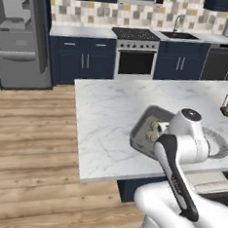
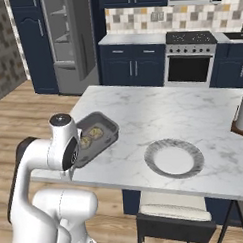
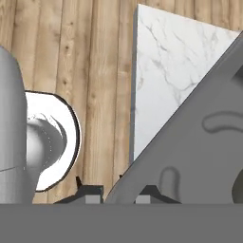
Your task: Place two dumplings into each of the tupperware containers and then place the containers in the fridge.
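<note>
Dumplings (image 1: 153,129), two of them, sat inside a dark container (image 1: 143,130) in the left base view, the tray tilted with its near rim up off the marble surface (image 1: 105,120). The arm's wrist hid that near edge. A round grey plate (image 1: 220,145) lay just beside it, partly behind the arm, and the fridge (image 1: 22,34) stood well apart across the wood floor, its door open.

From the right base view the container (image 2: 106,130) hung over the surface's left part, the dumplings (image 2: 91,135) side by side within, and the plate (image 2: 174,158) lay bare further along.

In the hand view the end effector (image 3: 117,190) was closed on the container's rim (image 3: 190,147), its tips clamped either side of the grey wall, with floor planks and the surface's corner (image 3: 171,61) beyond.

Judging from this, the step in hand was carrying this filled container to the fridge. Doing it well would call for levelling the tray early, since a one-edge grip lets it sag and the dumplings could roll. Slow base driving, a steady wrist, and a clear line to an open shelf would matter most.
</note>
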